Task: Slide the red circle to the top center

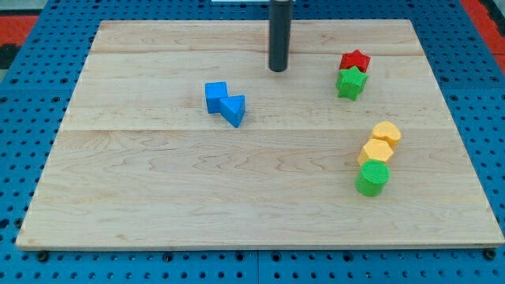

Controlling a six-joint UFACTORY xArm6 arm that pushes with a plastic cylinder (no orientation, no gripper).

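Note:
My tip (277,69) rests on the wooden board (158,189) near the view's top centre. The only red block I see is a red star (355,60), to the right of the tip and touching a green star (351,82) just below it. No red circle shows in this view. The tip is apart from every block; the rod runs up out of the view's top edge.
A blue cube (215,97) and a blue triangle (234,109) touch each other left of and below the tip. At the right, two yellow blocks (387,132) (376,150) and a green cylinder (372,178) form a slanted row.

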